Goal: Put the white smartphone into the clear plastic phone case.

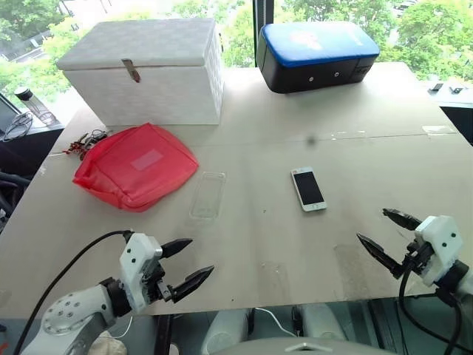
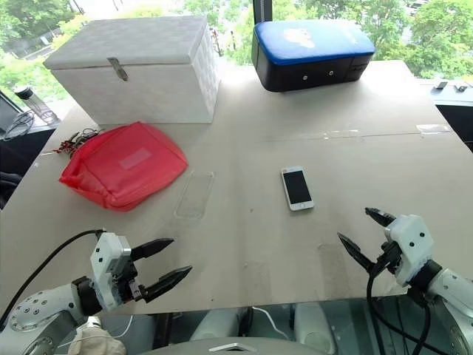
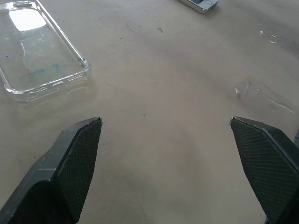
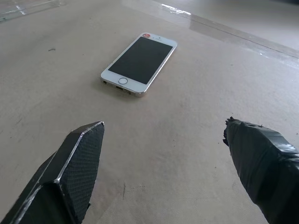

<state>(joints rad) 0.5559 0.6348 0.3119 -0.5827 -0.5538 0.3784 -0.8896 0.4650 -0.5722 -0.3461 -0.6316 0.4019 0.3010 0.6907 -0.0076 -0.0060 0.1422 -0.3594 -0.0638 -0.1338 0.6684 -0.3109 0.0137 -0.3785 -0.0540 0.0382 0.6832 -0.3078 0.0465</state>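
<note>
The white smartphone (image 1: pixel 307 188) lies flat, screen up, on the beige table, right of centre; the right wrist view shows it too (image 4: pixel 138 63). The clear plastic phone case (image 1: pixel 208 195) lies empty and open side up to the phone's left, also seen close in the left wrist view (image 3: pixel 39 51). My left gripper (image 1: pixel 194 262) hovers open near the table's front edge, short of the case. My right gripper (image 1: pixel 390 234) stands open at the front right, short of the phone. Nothing sits between either pair of fingers.
A red pouch (image 1: pixel 134 164) lies left of the case, with keys (image 1: pixel 83 142) beside it. A white lidded box (image 1: pixel 146 70) and a blue and black case (image 1: pixel 316 53) stand at the back. A taped seam crosses the table behind the phone.
</note>
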